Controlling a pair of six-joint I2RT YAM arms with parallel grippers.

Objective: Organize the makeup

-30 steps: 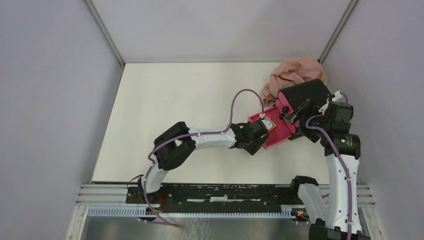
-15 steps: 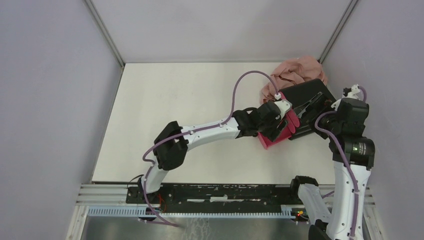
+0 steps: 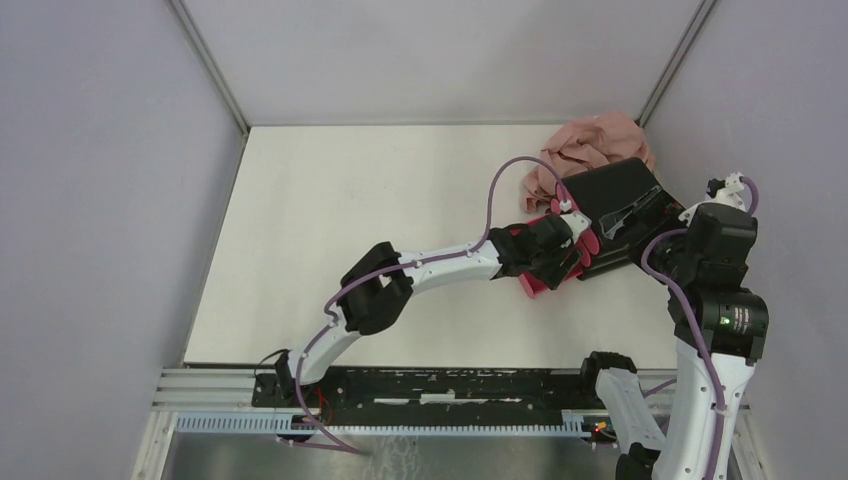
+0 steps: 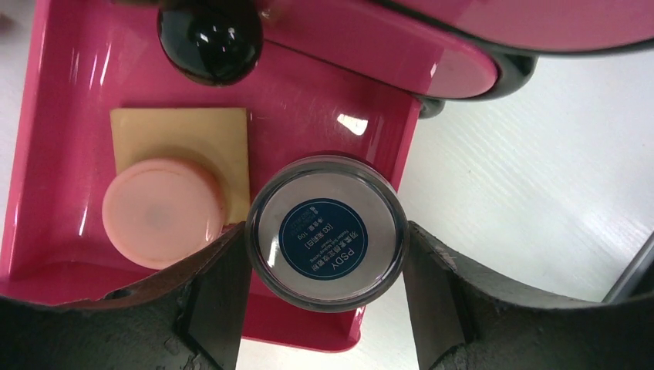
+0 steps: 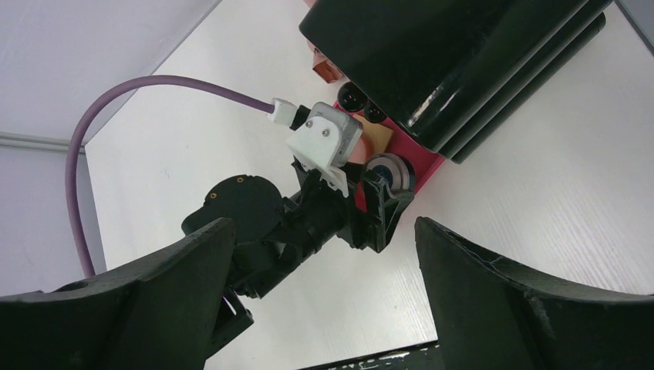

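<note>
My left gripper [image 4: 327, 240] is shut on the round silver compact [image 4: 327, 231], which has a blue label, and holds it over the right front corner of the open magenta drawer [image 4: 69, 92]. In the drawer lie the tan square pad [image 4: 185, 131] and, on top of it, the round salmon puff [image 4: 162, 212]. In the top view my left gripper [image 3: 560, 255] is over that drawer [image 3: 533, 285]. My right gripper [image 5: 322, 225] is open and empty, raised above the black box [image 3: 620, 190]. The sponges and the vial are out of view.
The black box [image 5: 447, 62] stands at the back right, with a black drawer knob [image 4: 210, 40] near the compact. The pinkish-beige cloth [image 3: 590, 145] lies bunched behind the box against the back corner. White tabletop lies left of the box.
My left arm has reached further right, bringing the compact over the open drawer. My right gripper has pulled back from the drawer front, up and to the right.
</note>
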